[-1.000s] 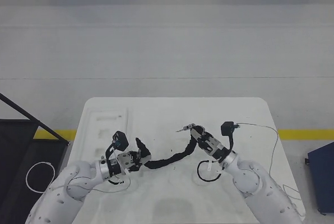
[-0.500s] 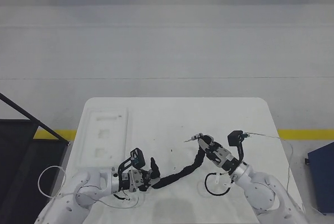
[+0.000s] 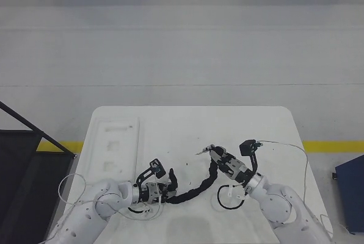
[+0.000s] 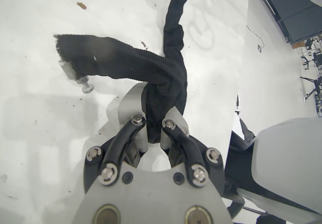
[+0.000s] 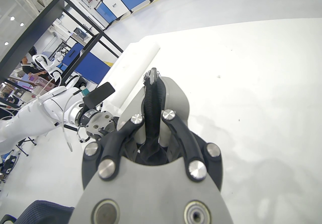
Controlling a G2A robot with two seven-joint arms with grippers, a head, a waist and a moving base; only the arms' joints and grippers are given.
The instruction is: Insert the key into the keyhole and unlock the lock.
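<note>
The lock is a chain in a black fabric sleeve (image 3: 191, 188), and it hangs between my two grippers over the white table (image 3: 261, 128). My left gripper (image 3: 164, 190) (image 4: 156, 106) is shut on the sleeve near one end. That end curls past the fingers and shows a silver metal pin (image 4: 85, 86). My right gripper (image 3: 215, 155) (image 5: 153, 89) is shut on the other end of the sleeve (image 5: 152, 109). A thin silver metal tip (image 5: 151, 75) (image 3: 202, 150) juts from between its fingers; I cannot tell whether it is a key.
A flat white tray (image 3: 113, 149) (image 5: 141, 59) lies along the table's left side. Loose cables (image 3: 228, 198) loop beside both wrists. The left arm (image 5: 57, 106) appears in the right wrist view. Small brown crumbs (image 4: 81, 5) dot the table.
My left gripper has moved right and toward the table's near edge with the sleeve in it. The right gripper drifted right, then came back, and the chain now sags more.
</note>
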